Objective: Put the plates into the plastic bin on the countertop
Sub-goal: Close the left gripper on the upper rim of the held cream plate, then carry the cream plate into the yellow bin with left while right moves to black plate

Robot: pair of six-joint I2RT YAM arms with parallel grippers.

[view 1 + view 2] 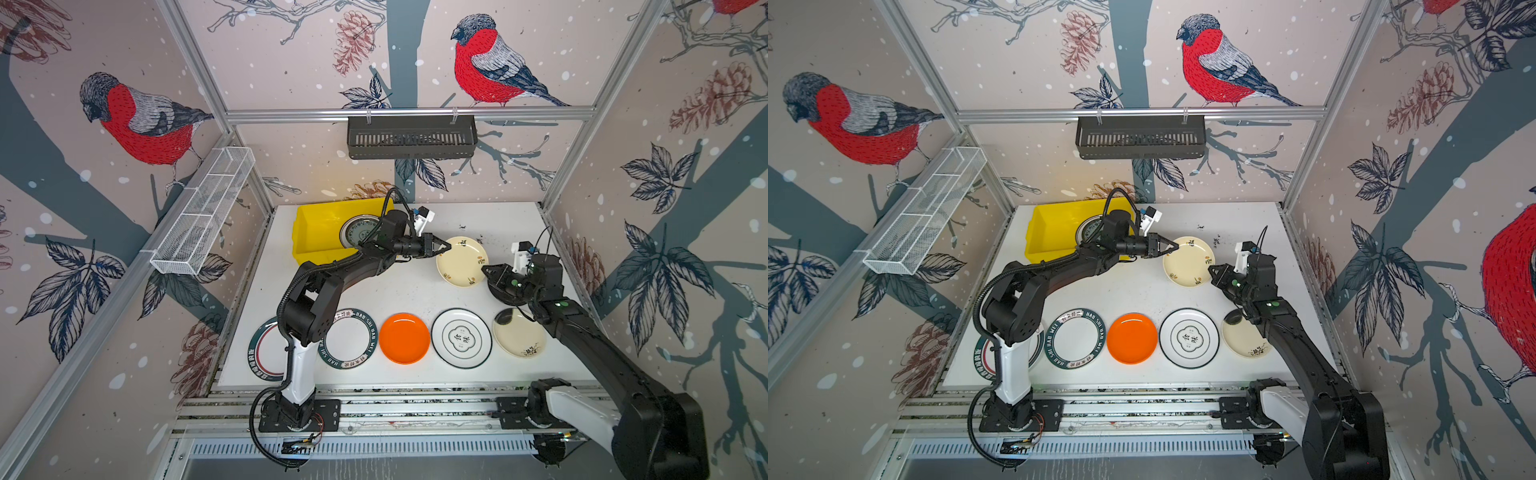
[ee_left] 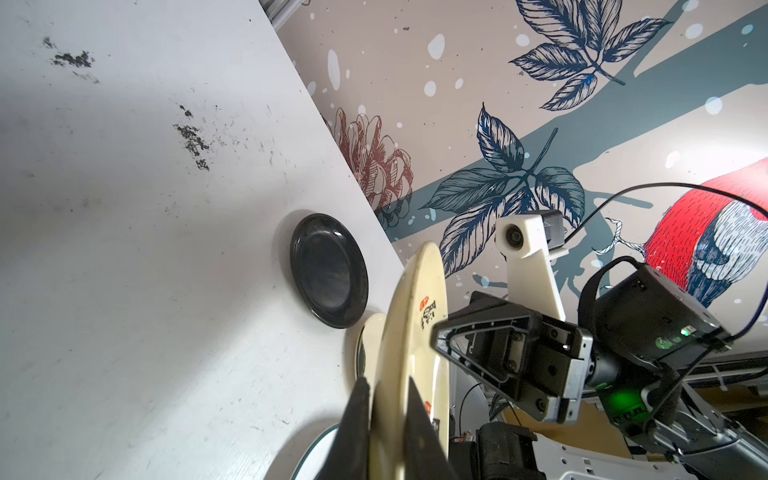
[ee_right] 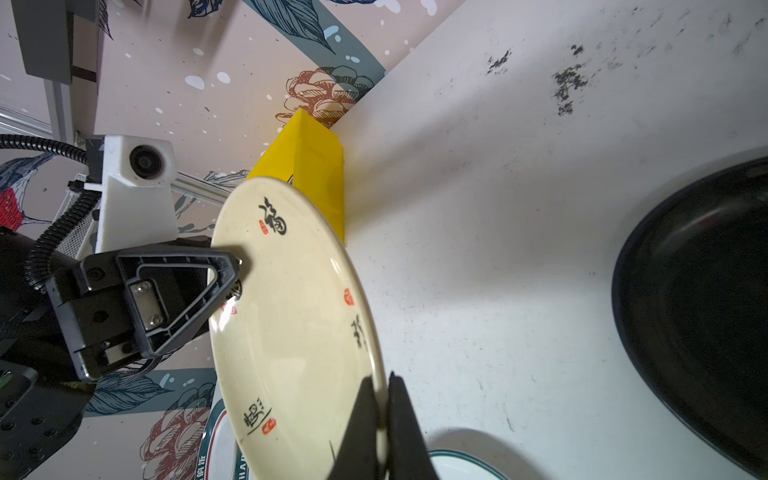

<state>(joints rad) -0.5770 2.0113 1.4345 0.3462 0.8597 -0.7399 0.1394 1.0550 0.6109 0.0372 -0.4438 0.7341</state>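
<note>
In both top views the left fingers (image 1: 446,248) (image 1: 1175,248) are clamped on one rim of a cream plate (image 1: 461,262) (image 1: 1187,262). The right fingers (image 1: 487,271) (image 1: 1212,271) are clamped on the opposite rim, so the plate spans the gap between the two sets of fingers. The yellow bin (image 1: 316,232) (image 1: 1050,228) stands on the white table (image 1: 415,291) (image 1: 1142,291) just behind the left fingers. One patterned plate (image 1: 357,232) (image 1: 1088,232) lies in it. Back from both sets of fingers, nearer the table's front edge, a row of plates lies flat: a green-rimmed plate (image 1: 351,338) (image 1: 1074,338), an orange plate (image 1: 404,338) (image 1: 1132,338), a white plate (image 1: 461,338) (image 1: 1188,338) with a dark emblem, and a second cream plate (image 1: 519,338) (image 1: 1246,343).

In the left wrist view the left fingers (image 2: 360,409) sit one on each face of the cream plate (image 2: 415,332), which is seen edge-on, and press on its rim. The right fingers (image 2: 440,338) meet the rim across from them. Beyond the left fingertips a black plate (image 2: 328,270) lies flat on the table (image 2: 124,208) near its edge.

In the right wrist view the right fingers (image 3: 365,415) are closed tight on the cream plate's (image 3: 291,311) rim. Across the plate the left fingers (image 3: 224,266) pinch the other rim, one finger lying on the plate's upper face. A corner of the yellow bin (image 3: 316,166) shows beyond the left fingers, on the table (image 3: 498,208) by the wall. The black plate (image 3: 698,311) lies off to one side of the right fingers, apart from the cream plate.
</note>
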